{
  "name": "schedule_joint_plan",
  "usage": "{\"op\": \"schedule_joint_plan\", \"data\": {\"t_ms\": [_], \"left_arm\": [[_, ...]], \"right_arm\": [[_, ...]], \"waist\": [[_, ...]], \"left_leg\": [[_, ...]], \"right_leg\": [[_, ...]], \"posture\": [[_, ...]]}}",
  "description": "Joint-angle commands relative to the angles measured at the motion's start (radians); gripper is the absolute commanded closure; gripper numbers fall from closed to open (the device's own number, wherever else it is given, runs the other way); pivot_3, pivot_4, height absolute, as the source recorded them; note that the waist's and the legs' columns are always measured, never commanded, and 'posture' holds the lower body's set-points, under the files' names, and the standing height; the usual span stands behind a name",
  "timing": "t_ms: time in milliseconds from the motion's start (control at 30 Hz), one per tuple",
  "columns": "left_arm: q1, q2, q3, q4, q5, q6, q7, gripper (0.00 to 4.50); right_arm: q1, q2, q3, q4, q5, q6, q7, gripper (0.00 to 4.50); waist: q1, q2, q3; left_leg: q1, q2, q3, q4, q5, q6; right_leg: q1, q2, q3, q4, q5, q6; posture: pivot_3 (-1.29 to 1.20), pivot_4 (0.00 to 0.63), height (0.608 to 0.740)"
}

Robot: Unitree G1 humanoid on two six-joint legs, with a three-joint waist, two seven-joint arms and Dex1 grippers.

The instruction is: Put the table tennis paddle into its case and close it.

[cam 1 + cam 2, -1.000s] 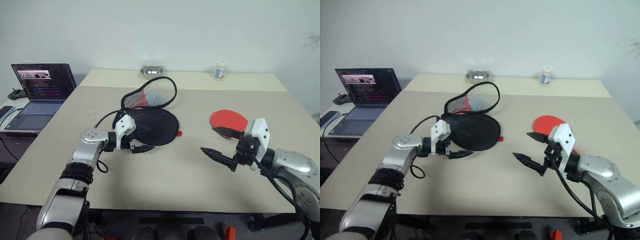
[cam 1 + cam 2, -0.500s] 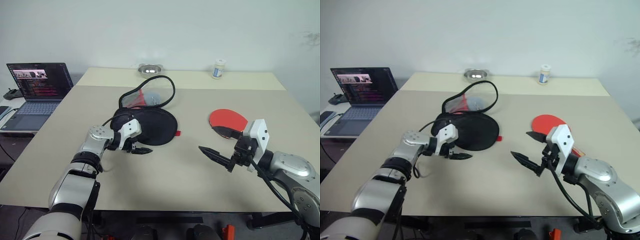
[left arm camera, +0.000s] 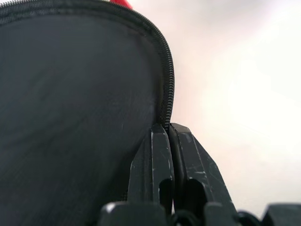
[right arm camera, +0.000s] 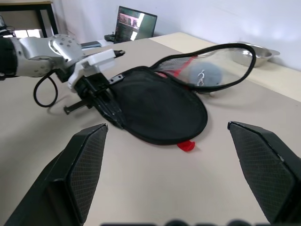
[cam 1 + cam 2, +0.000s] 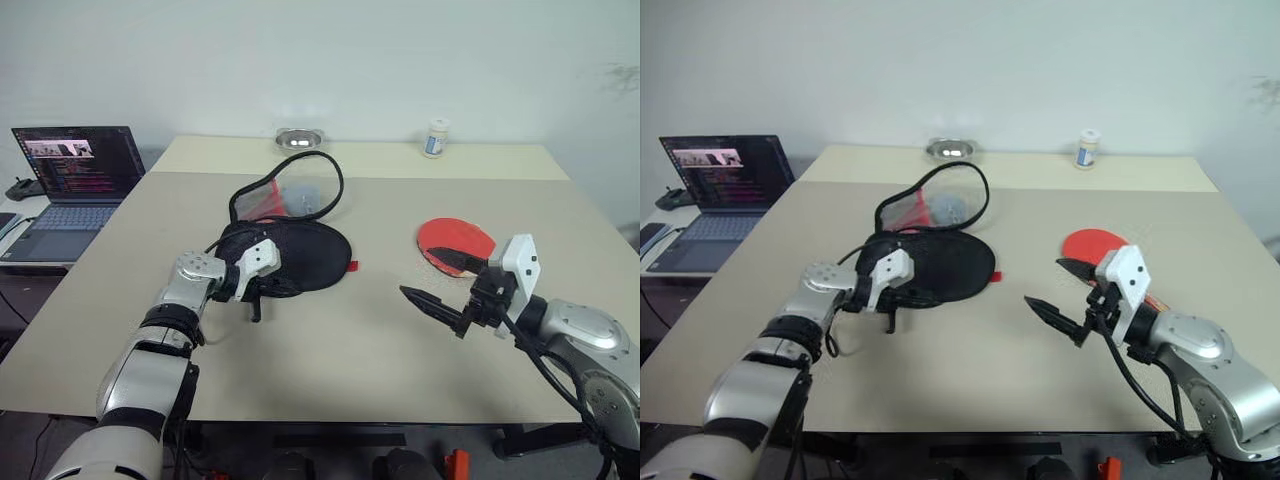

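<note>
The case [image 5: 305,252] lies open on the table, its black half flat and its zipper-rimmed flap [image 5: 290,190] standing up behind it. My left gripper [image 3: 168,128] is shut on the zipper rim at the black half's near left edge, and it also shows at the case's left edge in the head view [image 5: 268,290]. The table tennis paddle [image 5: 452,236] lies red face up to the right of the case, its handle hidden behind my right arm. My right gripper [image 5: 418,271] hangs open just in front of the paddle, holding nothing.
An open laptop [image 5: 72,168] sits on a side table at the left. A metal bowl [image 5: 300,138] and a small white bottle [image 5: 434,138] stand at the table's far edge. A small red tab [image 5: 355,266] lies by the case's right rim.
My left gripper has closed from wide open onto the case's near rim. The flap has leaned a little to the left. The right arm has stayed in place.
</note>
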Motion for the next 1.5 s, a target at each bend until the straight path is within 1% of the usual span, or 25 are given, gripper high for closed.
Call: {"op": "schedule_joint_plan", "data": {"t_ms": [33,133,200,300,433,533,733,833,900,1133,1200,1333,1500], "left_arm": [[0.051,-0.046,0.022,-0.208,-0.083,0.163,-0.022,4.47],[0.139,-0.107,-0.017,-0.454,-0.121,0.388,0.018,4.47],[0.166,-0.149,-0.037,-0.55,-0.12,0.502,0.075,4.47],[0.154,-0.227,-0.038,-0.583,-0.117,0.592,0.177,4.47],[0.116,-0.303,-0.053,-0.534,-0.088,0.611,0.29,4.47],[0.097,-0.336,-0.064,-0.491,-0.076,0.6,0.331,3.78],[0.124,-0.36,-0.084,-0.543,-0.101,0.629,0.315,1.78],[0.166,-0.325,-0.088,-0.617,-0.115,0.65,0.287,0.68],[0.188,-0.286,-0.078,-0.65,-0.127,0.658,0.265,0.03],[0.222,-0.12,-0.002,-0.647,-0.155,0.576,0.227,0.03],[0.226,-0.075,0.022,-0.651,-0.172,0.547,0.2,0.03],[0.245,-0.004,0.064,-0.672,-0.212,0.477,0.136,0.03],[0.27,0.047,0.068,-0.698,-0.241,0.456,0.081,0.03]], "right_arm": [[-0.008,-0.011,-0.037,-0.013,-0.002,-0.031,0.006,0.0],[0.014,-0.031,-0.057,-0.012,-0.002,-0.031,0.026,0.0],[0.03,-0.047,-0.071,-0.012,0.001,-0.031,0.04,0.0],[0.053,-0.069,-0.092,-0.005,0.002,-0.039,0.065,0.0],[0.079,-0.087,-0.113,-0.005,0.001,-0.042,0.085,0.0],[0.102,-0.101,-0.128,-0.012,0.002,-0.041,0.096,0.0],[0.127,-0.109,-0.142,-0.037,0.018,-0.016,0.085,0.0],[0.131,-0.099,-0.125,-0.049,0.027,0.009,0.061,0.0],[0.127,-0.095,-0.113,-0.053,0.037,0.032,0.043,0.0],[0.083,-0.042,-0.05,-0.028,0.077,0.17,-0.066,0.0],[0.062,-0.015,0.002,0.009,0.041,0.198,-0.11,0.0],[-0.017,0.108,0.087,0.104,0.022,0.271,-0.211,0.0],[-0.112,0.245,0.132,0.258,-0.018,0.32,-0.3,0.0]], "waist": [[0.0,0.0,0.0],[0.003,0.0,0.0],[0.004,0.0,0.0],[0.004,0.0,0.0],[0.004,0.0,0.0],[0.002,0.0,0.0],[0.001,0.0,0.0],[0.001,0.0,0.0],[0.0,0.0,0.0],[0.0,0.0,0.0],[0.0,0.0,0.0],[0.0,0.0,0.0],[0.001,0.0,0.0]], "left_leg": [[0.0,0.0,0.0,0.0,0.0,0.0],[-0.001,0.0,-0.001,0.0,0.0,0.0],[-0.001,-0.001,-0.001,0.0,0.0,0.0],[-0.001,-0.001,-0.001,0.001,0.0,0.0],[0.0,-0.001,-0.002,0.001,0.0,0.0],[0.0,-0.001,-0.003,0.001,0.0,0.0],[0.0,-0.001,-0.002,0.001,0.0,0.0],[0.0,-0.001,-0.003,0.001,0.0,0.0],[0.0,-0.001,-0.003,0.001,0.0,0.0],[0.001,0.0,-0.003,0.001,0.0,0.0],[0.001,0.0,-0.003,0.001,0.0,0.0],[0.001,0.0,-0.002,0.001,0.0,0.0],[0.0,0.0,-0.002,0.001,0.0,0.0]], "right_leg": [[0.0,0.0,0.0,0.0,0.0,0.0],[0.0,0.0,0.0,0.0,0.0,0.0],[0.0,-0.001,0.0,0.0,0.0,0.0],[0.001,-0.001,0.0,0.0,0.0,0.0],[0.001,0.0,0.0,0.001,-0.002,0.004],[0.001,0.0,0.0,0.001,-0.002,0.004],[0.001,0.0,0.001,0.0,-0.002,0.003],[0.001,0.0,0.001,0.0,-0.002,0.003],[0.001,0.0,0.001,0.001,-0.001,0.003],[0.001,0.001,0.001,0.001,0.0,0.0],[0.001,0.0,0.001,0.001,0.0,0.0],[0.0,0.0,0.001,0.001,0.0,0.0],[0.0,0.0,0.0,0.001,0.0,-0.001]], "posture": [[0.0,0.15,0.74],[0.0,0.15,0.74],[0.0,0.15,0.74],[0.0,0.15,0.74],[0.0,0.15,0.74],[0.0,0.15,0.74],[0.0,0.15,0.74],[0.0,0.15,0.74],[0.0,0.15,0.74],[0.0,0.15,0.74],[0.0,0.15,0.74],[0.0,0.15,0.74],[0.0,0.15,0.74]]}}
